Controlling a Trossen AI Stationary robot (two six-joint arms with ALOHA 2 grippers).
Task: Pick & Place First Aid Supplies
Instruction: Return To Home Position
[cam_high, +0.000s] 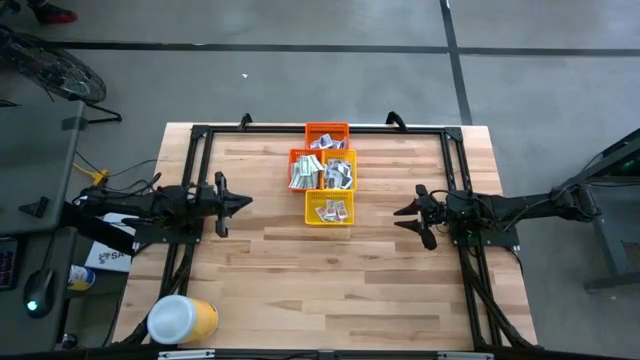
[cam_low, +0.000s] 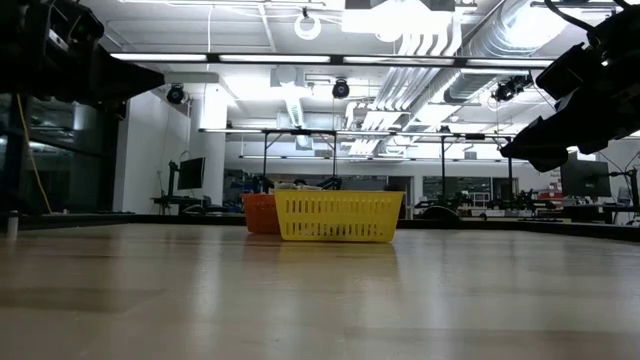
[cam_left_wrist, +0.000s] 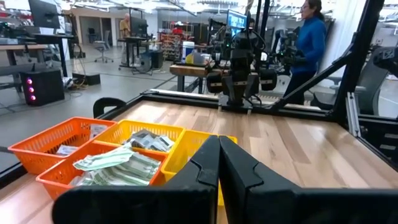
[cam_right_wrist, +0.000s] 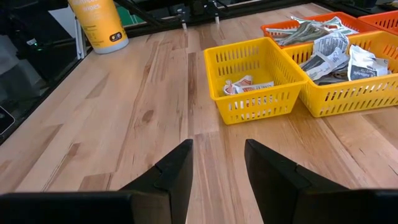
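Right hand (cam_right_wrist: 217, 145) spread (empty), left hand (cam_left_wrist: 219, 139) closed.

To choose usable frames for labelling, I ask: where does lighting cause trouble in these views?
Low view: ceiling lights glare, so left arm and right arm are black silhouettes; the table mirrors the light. High view: even light, no glare. Right wrist view: packets in the yellow basket are well lit.

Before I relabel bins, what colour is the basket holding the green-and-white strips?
Orange basket, clearest in left wrist view.
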